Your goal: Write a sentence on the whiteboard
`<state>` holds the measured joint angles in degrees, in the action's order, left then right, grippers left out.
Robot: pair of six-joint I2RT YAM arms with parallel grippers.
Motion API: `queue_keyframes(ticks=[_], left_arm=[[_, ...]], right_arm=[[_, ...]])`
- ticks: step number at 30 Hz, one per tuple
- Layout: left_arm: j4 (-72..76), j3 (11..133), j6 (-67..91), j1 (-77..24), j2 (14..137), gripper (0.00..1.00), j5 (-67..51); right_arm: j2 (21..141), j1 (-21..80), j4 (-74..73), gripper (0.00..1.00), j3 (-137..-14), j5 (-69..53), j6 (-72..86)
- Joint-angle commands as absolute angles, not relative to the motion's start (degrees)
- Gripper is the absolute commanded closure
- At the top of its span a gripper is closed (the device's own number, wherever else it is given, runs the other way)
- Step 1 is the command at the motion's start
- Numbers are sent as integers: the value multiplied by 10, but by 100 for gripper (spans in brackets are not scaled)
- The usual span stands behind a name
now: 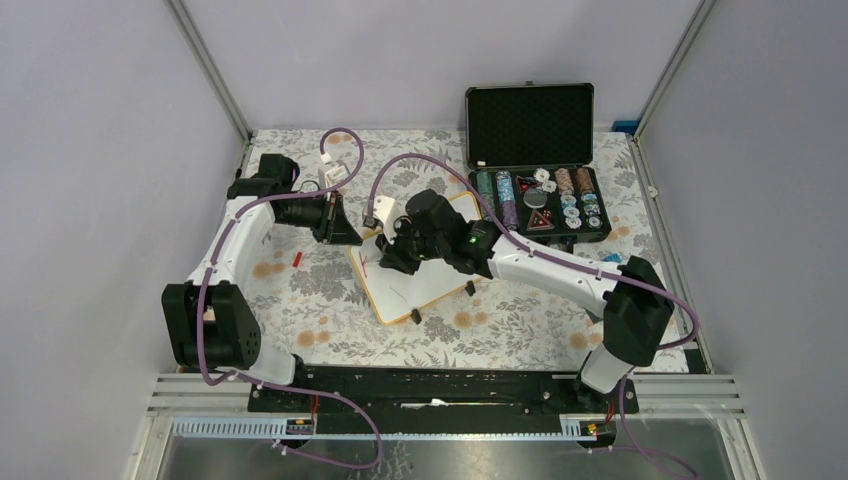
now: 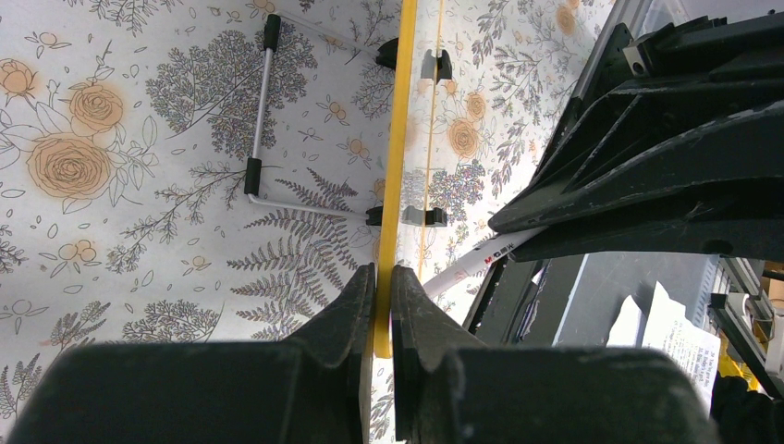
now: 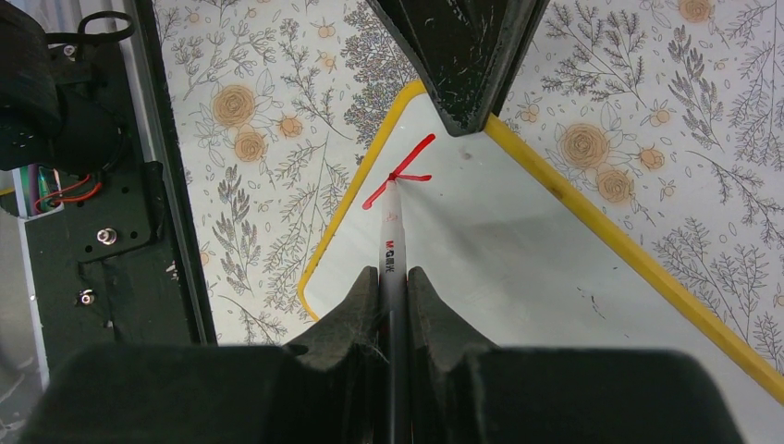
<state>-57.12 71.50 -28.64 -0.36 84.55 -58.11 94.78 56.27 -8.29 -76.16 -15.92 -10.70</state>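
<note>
The whiteboard (image 1: 430, 285) is found at the middle of the bench (image 1: 300, 300), set askew on a cloth printed with grey ferns and orange roses. It is a flat white panel with rounded corners, edged by a thin yellow rim that carries small black clips. From the left wrist it is seen nearly edge-on, and a thin metal wire frame (image 2: 259, 120) with black sleeves shows beside the rim.

The left end effector (image 2: 382, 277) is clenched on that yellow rim. The right end effector (image 3: 393, 275) is clamped around a slim white marker (image 3: 392, 242), on which "M&G" is printed in red. The marker's tip is pressed to the board near a corner.

Of the sentence (image 3: 399, 173), only a few crossing red strokes are seen, and no word can be read.

At the far right a black hard case (image 1: 530, 122) stands open, with a foam-lined lid and rows of striped round chips (image 1: 565, 190). Their markings are too small to make out.
</note>
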Motion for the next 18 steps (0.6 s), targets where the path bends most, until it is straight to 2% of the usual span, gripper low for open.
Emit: queue_keyframes(ticks=[1, 18], left_arm=[[-571, 711, -299, 0, 842, 100, -594], [-571, 712, -296, -1, 842, 100, -593]], right_arm=[[944, 568, -76, 100, -775, -147, -116], [907, 567, -81, 100, -725, -130, -129]])
